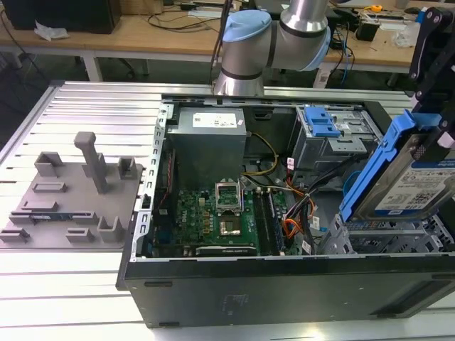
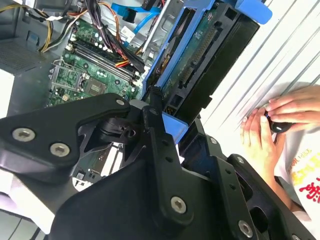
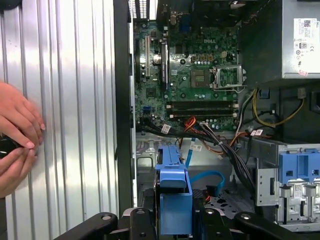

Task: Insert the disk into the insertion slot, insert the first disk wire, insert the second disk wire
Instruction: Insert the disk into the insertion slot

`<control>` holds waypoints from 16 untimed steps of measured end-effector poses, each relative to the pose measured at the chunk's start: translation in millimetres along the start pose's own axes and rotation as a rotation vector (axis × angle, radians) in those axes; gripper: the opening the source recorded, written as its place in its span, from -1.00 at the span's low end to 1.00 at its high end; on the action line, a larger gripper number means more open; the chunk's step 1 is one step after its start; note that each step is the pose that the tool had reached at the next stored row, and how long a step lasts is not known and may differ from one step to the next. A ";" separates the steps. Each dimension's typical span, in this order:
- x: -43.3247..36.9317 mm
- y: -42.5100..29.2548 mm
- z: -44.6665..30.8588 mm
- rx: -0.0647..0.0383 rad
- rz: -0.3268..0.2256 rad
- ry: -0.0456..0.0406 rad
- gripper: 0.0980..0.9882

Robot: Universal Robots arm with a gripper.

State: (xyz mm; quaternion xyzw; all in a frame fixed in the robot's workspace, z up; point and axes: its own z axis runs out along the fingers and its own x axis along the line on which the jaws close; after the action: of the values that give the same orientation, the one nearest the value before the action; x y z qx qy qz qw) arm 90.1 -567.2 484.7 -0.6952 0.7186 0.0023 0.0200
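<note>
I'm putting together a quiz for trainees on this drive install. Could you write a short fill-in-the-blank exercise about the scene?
1. The gripper is shut on the disk, gripping its ____ plastic carrier.
2. The disk is tilted and not yet ____ the insertion slot.
3. A person's hands are over the ribbed metal ____, outside the computer case.
Missing words: blue; inside; table.

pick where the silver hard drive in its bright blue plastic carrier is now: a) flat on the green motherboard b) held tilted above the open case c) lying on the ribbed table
b: the black gripper clamps the hard drive, tilted over the grey metal drive cage
</note>
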 end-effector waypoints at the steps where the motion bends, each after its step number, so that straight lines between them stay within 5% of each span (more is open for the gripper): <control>1: -0.5 -1.0 0.4 0.000 0.005 0.0003 -0.40; 6: -5.0 -6.4 3.7 -0.003 0.022 0.0011 -0.40; 8: -6.6 -8.8 4.4 -0.013 0.024 0.0029 -0.40; 9: -7.4 -10.2 4.8 -0.027 0.025 0.0067 -0.40; 16: -7.6 -11.7 4.9 -0.029 -0.015 0.0067 -0.40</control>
State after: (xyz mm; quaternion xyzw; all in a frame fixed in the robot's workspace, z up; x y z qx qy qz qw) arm 102.1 -559.8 480.4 -0.7008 0.7132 0.0102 0.0075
